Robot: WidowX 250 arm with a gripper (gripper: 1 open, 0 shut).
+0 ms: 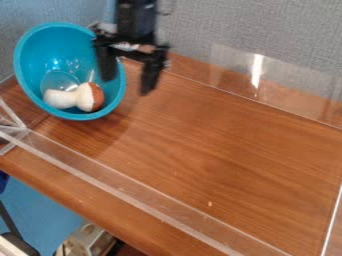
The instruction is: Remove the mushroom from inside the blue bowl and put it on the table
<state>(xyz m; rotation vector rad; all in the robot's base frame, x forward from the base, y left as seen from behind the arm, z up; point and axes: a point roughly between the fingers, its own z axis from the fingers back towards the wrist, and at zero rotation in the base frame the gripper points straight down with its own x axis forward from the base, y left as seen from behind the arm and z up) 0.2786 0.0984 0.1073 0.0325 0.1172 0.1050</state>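
The blue bowl (54, 60) rests tilted at the table's far left corner, its opening facing the camera. Inside it, low on the glossy wall, lies the mushroom (74, 96), white stem to the left and reddish-brown cap to the right. My gripper (128, 76) hangs pointing down at the bowl's right rim, just right of and above the mushroom. Its black fingers (151, 78) stand wide open with nothing between them. The left finger overlaps the bowl's rim in this view.
The table (214, 150) is reddish-brown wood grain with low clear acrylic walls (134, 195) along the front, and further clear walls at the back right (274, 72). A grey backdrop stands behind.
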